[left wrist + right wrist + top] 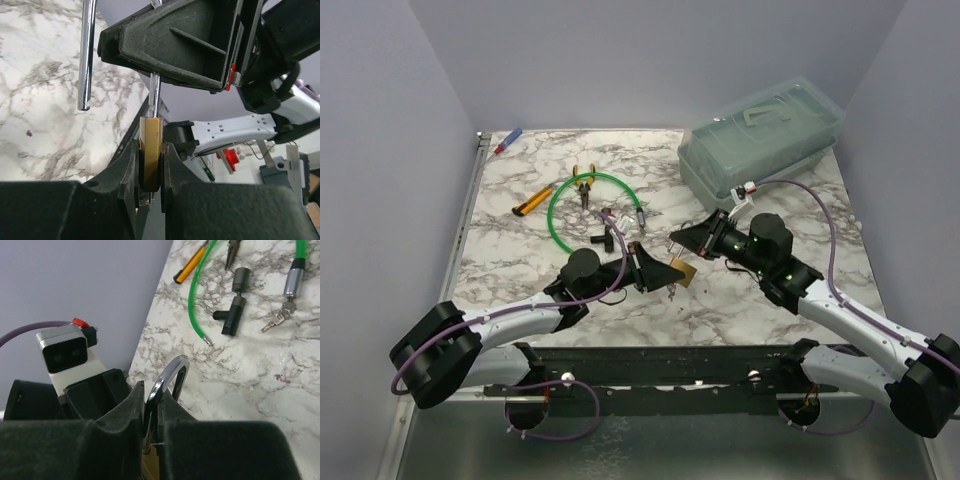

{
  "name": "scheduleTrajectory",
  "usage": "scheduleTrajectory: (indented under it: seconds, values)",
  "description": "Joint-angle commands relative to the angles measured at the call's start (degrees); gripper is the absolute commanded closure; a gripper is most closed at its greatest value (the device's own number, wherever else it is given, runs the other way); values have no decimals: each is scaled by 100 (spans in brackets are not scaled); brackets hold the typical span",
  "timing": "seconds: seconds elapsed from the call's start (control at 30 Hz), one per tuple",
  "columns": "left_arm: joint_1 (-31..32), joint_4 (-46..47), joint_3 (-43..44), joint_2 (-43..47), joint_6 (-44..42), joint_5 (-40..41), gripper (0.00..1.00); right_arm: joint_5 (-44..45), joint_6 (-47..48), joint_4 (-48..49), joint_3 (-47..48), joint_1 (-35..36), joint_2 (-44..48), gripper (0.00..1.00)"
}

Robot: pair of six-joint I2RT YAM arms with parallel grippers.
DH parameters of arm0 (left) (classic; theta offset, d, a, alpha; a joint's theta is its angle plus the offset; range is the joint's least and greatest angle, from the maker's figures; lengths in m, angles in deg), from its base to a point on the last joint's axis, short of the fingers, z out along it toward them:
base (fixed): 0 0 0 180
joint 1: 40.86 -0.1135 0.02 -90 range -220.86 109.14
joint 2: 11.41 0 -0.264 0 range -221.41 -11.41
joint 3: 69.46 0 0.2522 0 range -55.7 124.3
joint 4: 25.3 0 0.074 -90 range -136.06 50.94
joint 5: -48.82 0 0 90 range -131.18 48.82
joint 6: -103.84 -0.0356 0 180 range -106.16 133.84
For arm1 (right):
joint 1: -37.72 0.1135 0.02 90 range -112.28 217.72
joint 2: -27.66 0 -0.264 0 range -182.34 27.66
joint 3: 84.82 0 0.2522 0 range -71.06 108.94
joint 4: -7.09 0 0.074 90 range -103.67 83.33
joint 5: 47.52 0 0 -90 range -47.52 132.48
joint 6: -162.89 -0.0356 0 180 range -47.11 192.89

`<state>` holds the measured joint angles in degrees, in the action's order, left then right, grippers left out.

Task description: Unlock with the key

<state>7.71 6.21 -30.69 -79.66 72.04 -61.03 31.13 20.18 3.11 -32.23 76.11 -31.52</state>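
My left gripper [663, 270] is shut on the body of the small brass padlock [684, 273], seen edge-on between the jaws in the left wrist view [151, 132]. My right gripper [683, 241] is shut on the padlock's chrome shackle [172, 371]. In the left wrist view one shackle leg [155, 95] enters the body and the other leg [87, 55] ends in the air beside it. The tiny silver key [274, 321] lies on the marble table next to the silver cylinder end [292, 277] of the green cable [560, 205]. Neither gripper touches it.
A black T-shaped part [234, 305] lies beside the key. A yellow cutter [532, 201] and pliers [584, 183] lie at the back left, with a red-and-blue pen [507, 141] at the far corner. A translucent lidded box [760, 140] stands at the back right.
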Motion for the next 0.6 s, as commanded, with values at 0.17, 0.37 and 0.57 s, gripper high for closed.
scheduleTrajectory:
  seconds: [0.17, 0.37, 0.57]
  values:
    - [-163, 1027, -129, -85, 672, -229, 100, -1121, 1447, -239, 265, 115, 565, 59]
    - [-458, 977, -323, 91, 675, -226, 100, -798, 1873, -1767, 912, 116, 808, 30]
    - [-537, 970, -304, 6, 664, -300, 100, -689, 2366, -2578, 1282, 116, 985, 29]
